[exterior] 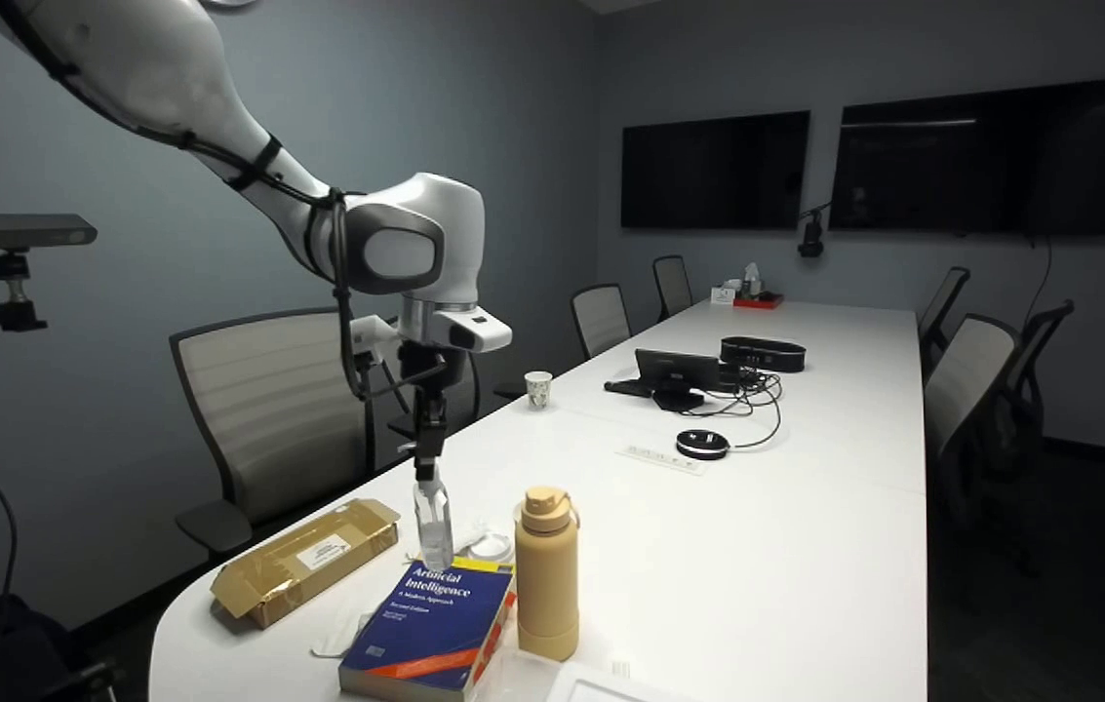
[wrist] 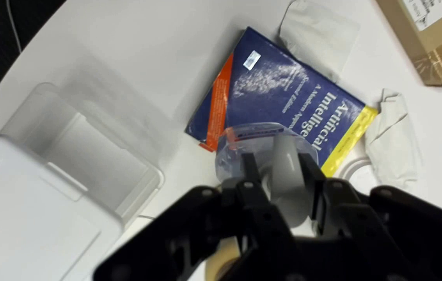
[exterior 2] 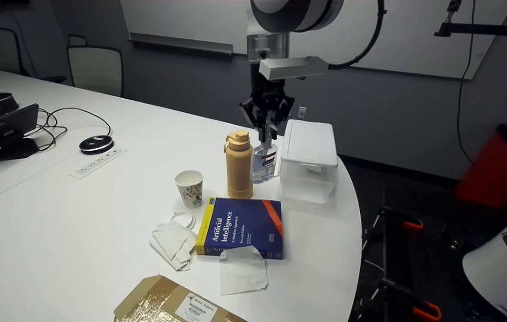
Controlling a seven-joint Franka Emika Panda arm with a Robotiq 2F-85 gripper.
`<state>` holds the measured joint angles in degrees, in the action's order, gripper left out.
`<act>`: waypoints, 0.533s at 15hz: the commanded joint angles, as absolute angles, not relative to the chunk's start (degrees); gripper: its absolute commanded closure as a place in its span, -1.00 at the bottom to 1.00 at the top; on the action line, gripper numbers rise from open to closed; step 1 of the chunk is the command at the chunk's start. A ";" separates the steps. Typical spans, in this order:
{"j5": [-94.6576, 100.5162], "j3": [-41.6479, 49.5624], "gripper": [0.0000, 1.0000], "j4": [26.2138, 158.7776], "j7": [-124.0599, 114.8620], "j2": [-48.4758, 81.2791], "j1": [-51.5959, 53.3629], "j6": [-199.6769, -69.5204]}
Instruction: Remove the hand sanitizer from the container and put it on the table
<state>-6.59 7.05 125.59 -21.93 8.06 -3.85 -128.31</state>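
The hand sanitizer is a clear pump bottle (exterior: 434, 531), also seen in an exterior view (exterior 2: 263, 166) and in the wrist view (wrist: 251, 146). My gripper (exterior: 428, 470) is shut on its pump neck, with a finger on each side, in the wrist view (wrist: 277, 156) and in an exterior view (exterior 2: 267, 134). The bottle hangs nearly upright above the table, near the book's far end and the tan bottle. The container, a clear plastic box with a white lid, stands near the edge of the white table (exterior: 757, 546); only part shows in the wrist view (wrist: 425, 43).
The tall tan bottle (exterior 2: 239, 167) stands close to the sanitizer. The blue book (exterior 2: 244, 226), paper napkins (exterior 2: 175, 243), a paper cup (exterior 2: 189, 190) and a white cup lid (wrist: 363, 177) are near. A tan cardboard box lies by the table's edge.
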 commanded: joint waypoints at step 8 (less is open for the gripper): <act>0.37 -0.51 0.85 119.35 -27.28 18.61 5.95 -140.98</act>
